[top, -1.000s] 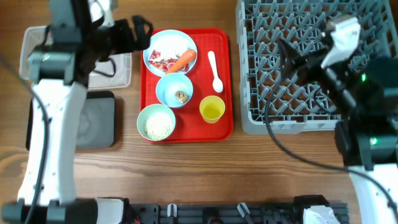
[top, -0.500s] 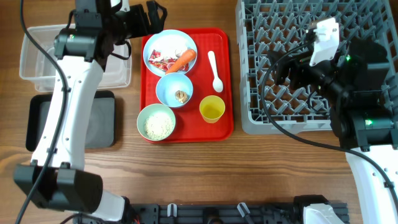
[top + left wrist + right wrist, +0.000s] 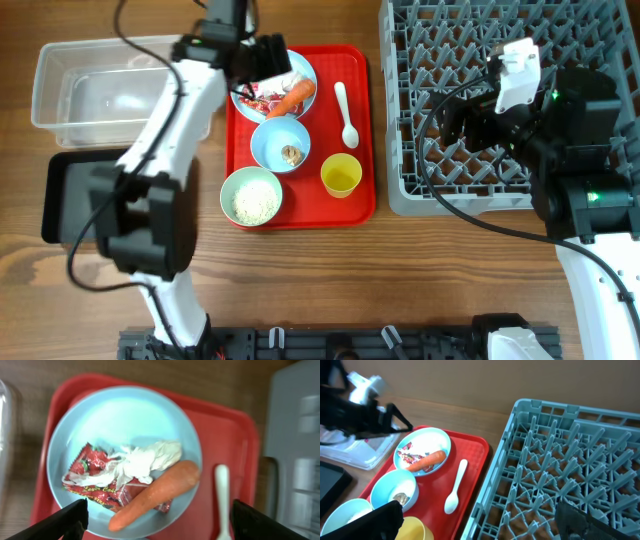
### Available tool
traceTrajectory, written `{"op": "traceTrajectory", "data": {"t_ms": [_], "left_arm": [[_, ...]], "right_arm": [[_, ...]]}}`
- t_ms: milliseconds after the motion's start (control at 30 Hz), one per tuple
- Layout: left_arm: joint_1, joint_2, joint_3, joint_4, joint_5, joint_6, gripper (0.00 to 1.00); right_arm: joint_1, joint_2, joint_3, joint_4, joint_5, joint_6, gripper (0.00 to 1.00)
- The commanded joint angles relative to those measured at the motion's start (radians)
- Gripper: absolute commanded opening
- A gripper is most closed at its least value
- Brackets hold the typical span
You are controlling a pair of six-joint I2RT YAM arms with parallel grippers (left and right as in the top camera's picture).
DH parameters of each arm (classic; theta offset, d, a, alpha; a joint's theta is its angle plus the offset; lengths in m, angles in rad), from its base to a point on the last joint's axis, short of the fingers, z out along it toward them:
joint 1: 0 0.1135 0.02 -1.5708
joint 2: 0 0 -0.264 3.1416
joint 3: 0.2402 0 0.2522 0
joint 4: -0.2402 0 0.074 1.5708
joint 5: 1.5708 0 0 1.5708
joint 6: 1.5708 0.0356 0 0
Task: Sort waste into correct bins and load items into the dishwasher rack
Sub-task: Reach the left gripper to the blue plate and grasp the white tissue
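Two bins sit at the far left in the overhead view: a clear tub (image 3: 100,95) and, below it, a black tray (image 3: 65,200) partly covered by the left arm. The left gripper (image 3: 157,507) hangs over the plate (image 3: 125,420) at the top of the red tray (image 3: 362,120), its fingers spread wide and holding nothing. From above it hides part of the plate. Its own wrist camera shows the white tissue (image 3: 150,457) lying on the red-and-white wrapper (image 3: 90,477), with the carrot (image 3: 155,495) against both.

Below the plate, the overhead shows a bowl (image 3: 270,135) with a brown scrap (image 3: 291,154), a second bowl (image 3: 228,190) of rice (image 3: 255,203), and a yellow cup (image 3: 341,176). The right wrist view cuts the last two off at its edge. The spoon (image 3: 345,112) lies right of the plate.

The rack (image 3: 450,40) stands right of the red tray. The right gripper (image 3: 477,506) hovers above it, fingers wide apart.
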Motion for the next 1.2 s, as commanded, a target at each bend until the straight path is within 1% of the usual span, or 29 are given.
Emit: {"op": "traceTrajectory", "data": {"t_ms": [0, 133, 200, 300, 433, 467, 500, 533, 567, 600, 633, 667, 733, 967, 1167], "left_arm": [[-0.028, 0.096, 0.006, 0.013, -0.172, -0.182, 0.9], [-0.027, 0.185, 0.006, 0.035, -0.172, -0.306, 0.91], [-0.027, 0.223, 0.006, 0.044, -0.167, -0.346, 0.93], [-0.027, 0.263, 0.006, 0.058, -0.16, -0.374, 0.94], [-0.027, 0.284, 0.006, 0.071, -0.156, -0.377, 0.94], [-0.027, 0.286, 0.006, 0.071, -0.156, -0.377, 0.91], [-0.027, 0.29, 0.006, 0.07, -0.156, -0.377, 0.81], [-0.027, 0.294, 0.005, 0.069, -0.15, -0.377, 0.6], [-0.028, 0.298, 0.006, 0.066, -0.147, -0.377, 0.36], [-0.029, 0.302, 0.006, 0.065, -0.145, -0.377, 0.28], [-0.031, 0.305, 0.005, 0.063, -0.145, -0.377, 0.18], [-0.032, 0.307, 0.005, 0.06, -0.145, -0.376, 0.06], [-0.033, 0.309, 0.005, 0.058, -0.145, -0.376, 0.04], [-0.032, 0.296, 0.006, 0.066, -0.145, -0.369, 0.04], [-0.024, 0.19, 0.007, 0.07, -0.145, -0.369, 0.04]], "right_arm": [[-0.003, 0.005, 0.01, -0.018, 0.013, -0.012, 1.0], [-0.003, 0.005, 0.01, -0.04, 0.013, -0.012, 1.0], [-0.003, 0.005, 0.01, -0.05, 0.013, -0.012, 1.0], [-0.003, 0.005, 0.01, -0.063, 0.013, -0.012, 1.0], [-0.003, 0.005, 0.01, -0.069, 0.013, -0.026, 1.0], [-0.003, 0.005, 0.01, -0.069, 0.013, -0.029, 1.0], [-0.003, 0.005, 0.01, -0.069, 0.013, -0.03, 1.0], [-0.003, 0.005, 0.01, -0.069, 0.013, -0.03, 1.0], [-0.003, 0.005, 0.01, -0.069, 0.013, -0.03, 1.0], [-0.003, 0.005, 0.01, -0.069, 0.013, -0.03, 1.0], [-0.003, 0.005, 0.01, -0.069, 0.013, -0.03, 1.0], [-0.003, 0.005, 0.01, -0.068, 0.013, -0.03, 1.0], [-0.003, 0.005, 0.01, -0.068, 0.013, -0.03, 1.0], [-0.003, 0.005, 0.01, -0.068, 0.013, -0.03, 1.0], [-0.003, 0.005, 0.01, -0.067, 0.013, -0.03, 1.0]]}}
